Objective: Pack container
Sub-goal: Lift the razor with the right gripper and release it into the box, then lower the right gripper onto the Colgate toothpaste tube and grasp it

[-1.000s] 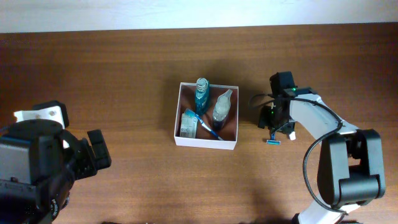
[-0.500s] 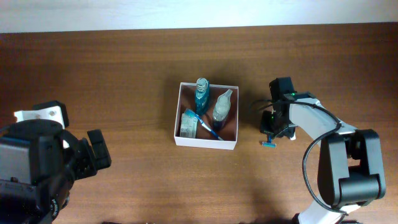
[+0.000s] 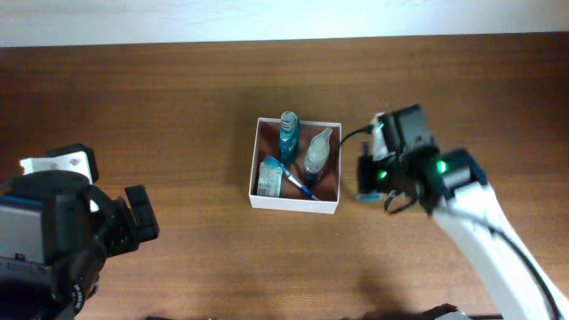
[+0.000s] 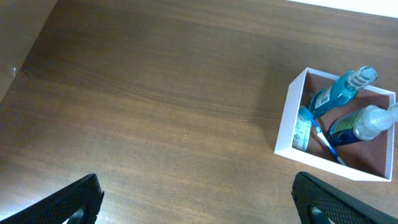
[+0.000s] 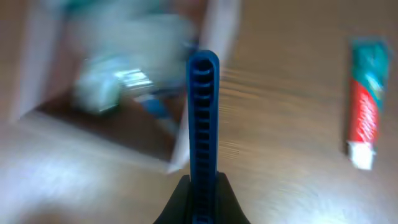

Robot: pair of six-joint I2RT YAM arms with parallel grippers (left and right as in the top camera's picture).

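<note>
The container, a shallow white-walled box with a pinkish-brown floor, sits mid-table. It holds a blue bottle, a clear bottle, a blue toothbrush and a small carton. My right gripper is shut on the ridged handle of a blue razor. It hangs just right of the container's right wall, which is blurred in the right wrist view. Far to the left, my left gripper stands wide open over bare wood, with the container at its upper right.
In the right wrist view a red, green and white toothpaste tube lies on the wood to the right of the razor. The left arm's black body fills the table's lower left corner.
My right gripper has shut on the razor, lifted it off the table and carried it left toward the container's right wall. The left arm has not moved.
</note>
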